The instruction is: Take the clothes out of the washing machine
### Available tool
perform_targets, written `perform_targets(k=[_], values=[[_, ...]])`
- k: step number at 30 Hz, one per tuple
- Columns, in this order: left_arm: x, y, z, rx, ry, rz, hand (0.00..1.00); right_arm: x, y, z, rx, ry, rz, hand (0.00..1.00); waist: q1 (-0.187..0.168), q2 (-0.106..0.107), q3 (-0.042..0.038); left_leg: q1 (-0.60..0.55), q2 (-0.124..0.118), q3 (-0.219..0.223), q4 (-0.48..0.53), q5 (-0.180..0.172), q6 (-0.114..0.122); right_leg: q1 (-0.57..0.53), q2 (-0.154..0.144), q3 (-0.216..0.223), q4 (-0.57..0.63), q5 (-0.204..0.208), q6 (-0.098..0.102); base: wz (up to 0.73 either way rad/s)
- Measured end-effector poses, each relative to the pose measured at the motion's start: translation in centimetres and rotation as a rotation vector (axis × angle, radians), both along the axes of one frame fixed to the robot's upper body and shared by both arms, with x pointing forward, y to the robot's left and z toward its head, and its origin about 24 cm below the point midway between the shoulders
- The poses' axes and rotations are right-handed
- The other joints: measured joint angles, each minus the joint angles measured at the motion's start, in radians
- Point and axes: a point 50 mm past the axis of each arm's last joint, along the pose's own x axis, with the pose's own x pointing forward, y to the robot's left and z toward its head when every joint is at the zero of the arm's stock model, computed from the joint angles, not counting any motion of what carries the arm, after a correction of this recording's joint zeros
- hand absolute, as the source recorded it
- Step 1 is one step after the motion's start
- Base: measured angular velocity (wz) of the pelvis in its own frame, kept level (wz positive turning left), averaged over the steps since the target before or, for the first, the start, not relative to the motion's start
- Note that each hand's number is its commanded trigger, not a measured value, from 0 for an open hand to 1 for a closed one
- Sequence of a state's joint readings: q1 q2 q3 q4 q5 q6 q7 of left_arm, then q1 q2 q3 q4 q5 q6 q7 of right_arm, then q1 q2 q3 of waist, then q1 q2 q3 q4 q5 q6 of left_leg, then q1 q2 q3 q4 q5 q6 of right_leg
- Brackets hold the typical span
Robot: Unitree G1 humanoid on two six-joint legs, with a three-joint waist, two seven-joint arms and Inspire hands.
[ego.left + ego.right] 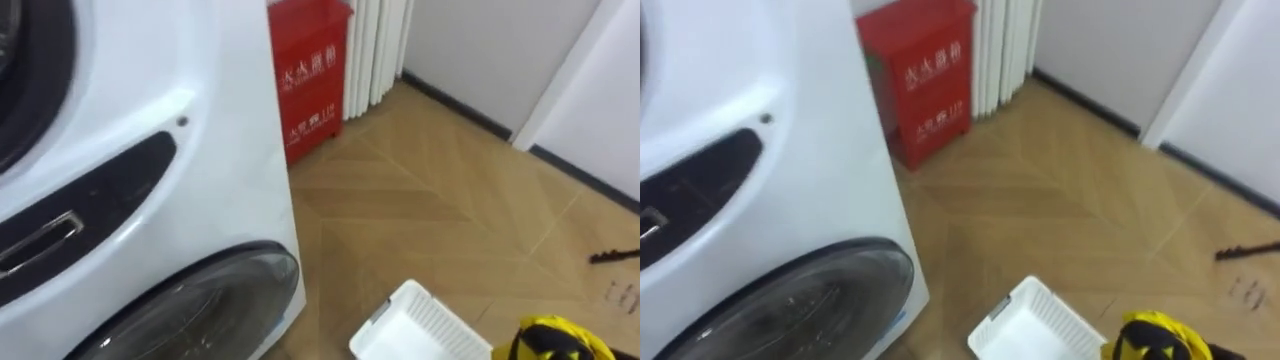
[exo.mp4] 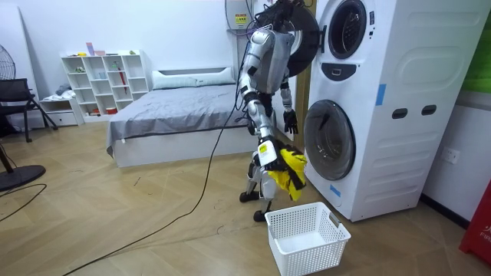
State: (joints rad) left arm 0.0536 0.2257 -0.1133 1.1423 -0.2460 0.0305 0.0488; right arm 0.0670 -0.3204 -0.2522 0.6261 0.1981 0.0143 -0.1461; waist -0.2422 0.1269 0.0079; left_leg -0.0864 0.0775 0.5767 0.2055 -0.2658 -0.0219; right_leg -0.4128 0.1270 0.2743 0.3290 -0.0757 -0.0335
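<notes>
One yellow garment (image 2: 292,171) hangs bunched in the robot's right hand (image 2: 275,158), clear of the floor (image 2: 153,222) at about knee height. The fingers are closed on the cloth, though folds cover most of them. From the head camera the same garment (image 1: 562,340) shows at the lower right, just beside the basket (image 1: 420,325) and not in it.

There is one basket (image 2: 314,249), white and slatted. It stands on the floor in front of the robot's feet, close to the front corner of the washer (image 2: 399,69).

The robot stands upright facing the washer, within arm's reach of it. Its left hand (image 2: 290,119) hangs low between its body and the lower door (image 2: 330,139). Its fingers are fully open.

The washer is one tall white stack with two round doors. The lower door looks closed. At the upper opening (image 2: 347,27) a dark round door seems to stand swung out beside the robot's head.

One red box (image 1: 310,70) stands on the floor by the washer's far side, against the wall. Behind the robot are one bed (image 2: 169,115) and one white shelf unit (image 2: 103,80).
</notes>
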Motion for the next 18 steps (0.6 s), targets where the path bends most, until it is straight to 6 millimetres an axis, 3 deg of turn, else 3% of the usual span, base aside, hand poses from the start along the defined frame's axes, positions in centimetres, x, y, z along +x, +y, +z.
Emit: perform_targets(k=[2, 7, 11, 18], values=[[0.7, -0.3, 0.0, -0.013, -0.017, 0.01, 0.0, 0.5, -0.2, 0.1, -0.016, -0.028, -0.024, 1.0, 0.0, 0.025, -0.0018, -0.024, -0.005, 0.001, 0.001, 0.001, 0.001, -0.031, -0.001, 0.003, 0.018, -0.001, 0.002, 0.0], [1.1, -0.6, 0.1, -0.032, -0.046, 0.035, 0.0, 0.9, -0.4, 0.0, -0.026, -0.042, -0.086, 1.0, 0.0, 0.044, -0.0005, -0.062, -0.02, -0.004, 0.0, 0.01, 0.012, -0.087, -0.006, 0.016, 0.053, -0.004, 0.004, -0.01], [1.3, -1.0, 0.0, -0.045, -0.047, 0.037, 0.0, 0.3, -0.7, -0.9, -0.023, 0.003, -0.114, 1.0, 0.001, 0.062, -0.0001, -0.096, -0.022, -0.012, 0.015, 0.015, 0.019, -0.115, -0.019, -0.001, 0.059, -0.004, 0.004, 0.16], [2.1, -2.3, -0.1, -0.062, -0.063, -0.025, 0.0, 1.4, 0.3, -1.5, -0.024, 0.031, -0.081, 1.0, 0.015, 0.087, 0.0024, -0.15, -0.05, -0.032, 0.016, 0.033, 0.036, -0.179, -0.042, -0.006, 0.092, -0.007, 0.013, 0.09]])
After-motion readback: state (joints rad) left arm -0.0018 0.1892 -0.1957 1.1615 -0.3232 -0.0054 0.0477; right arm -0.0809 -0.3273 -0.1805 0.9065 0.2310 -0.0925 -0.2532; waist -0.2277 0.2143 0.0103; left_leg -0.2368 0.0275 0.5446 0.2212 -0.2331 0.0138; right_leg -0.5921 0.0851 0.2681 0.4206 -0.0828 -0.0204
